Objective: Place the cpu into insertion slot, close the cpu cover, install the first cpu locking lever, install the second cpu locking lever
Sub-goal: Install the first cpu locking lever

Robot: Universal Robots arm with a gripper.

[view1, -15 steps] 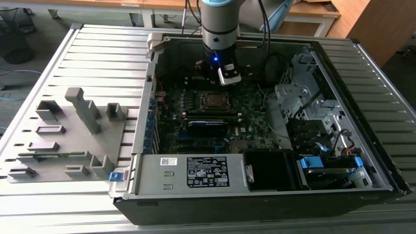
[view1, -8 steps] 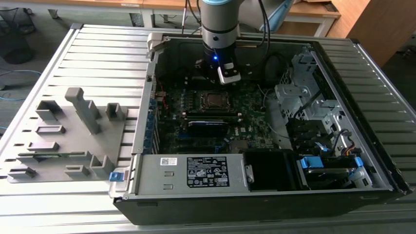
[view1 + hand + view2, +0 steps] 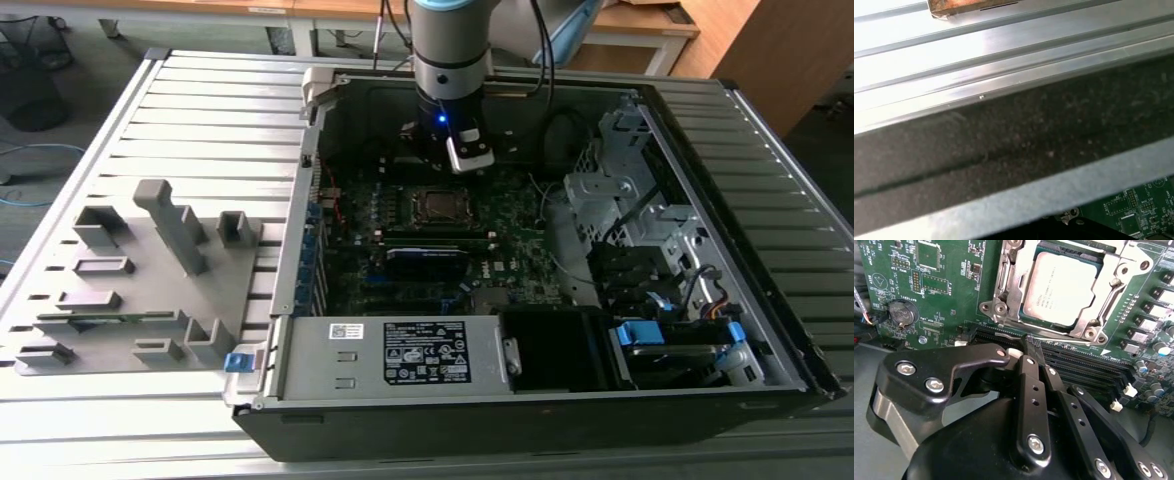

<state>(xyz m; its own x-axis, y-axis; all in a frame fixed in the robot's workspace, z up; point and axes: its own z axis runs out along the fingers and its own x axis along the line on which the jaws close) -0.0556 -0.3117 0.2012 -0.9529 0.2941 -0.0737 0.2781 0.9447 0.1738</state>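
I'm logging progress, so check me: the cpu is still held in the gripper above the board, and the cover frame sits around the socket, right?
Not quite. In the second wrist view the cpu already lies in the insertion slot, not in the gripper, which holds nothing. The cpu cover does sit around it, as you said.
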